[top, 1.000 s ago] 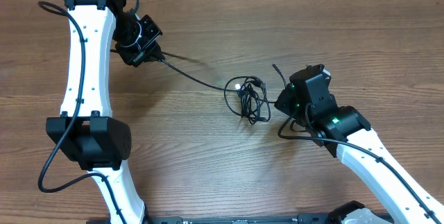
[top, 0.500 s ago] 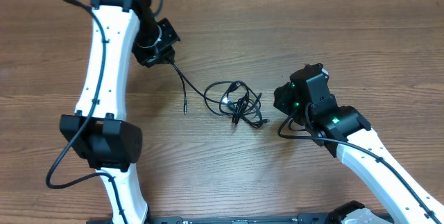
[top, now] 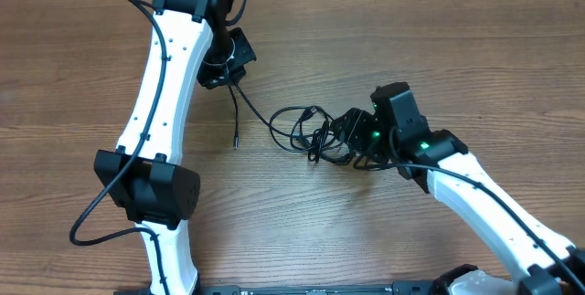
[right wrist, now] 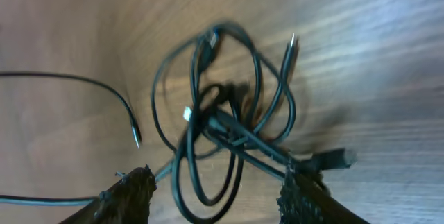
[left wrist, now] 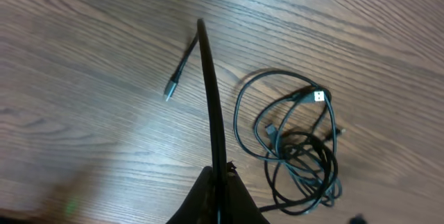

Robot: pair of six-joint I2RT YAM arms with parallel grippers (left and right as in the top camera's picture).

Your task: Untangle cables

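The cables form a small black tangle at the middle of the wooden table. One strand runs from it up and left into my left gripper, which is shut on it. In the left wrist view the left gripper pinches this strand, and its silver-tipped plug end hangs in the air above the wood. My right gripper is at the tangle's right edge. In the right wrist view the right gripper is open, with loops of the tangle between its fingers.
The left arm's white link stretches over the table's left half. The right arm's link comes in from the lower right. Bare wood surrounds the tangle.
My right gripper has opened and moved left onto the tangle. The left arm has swung right with its strand, which has gone slack, and the tangle has shifted slightly left.
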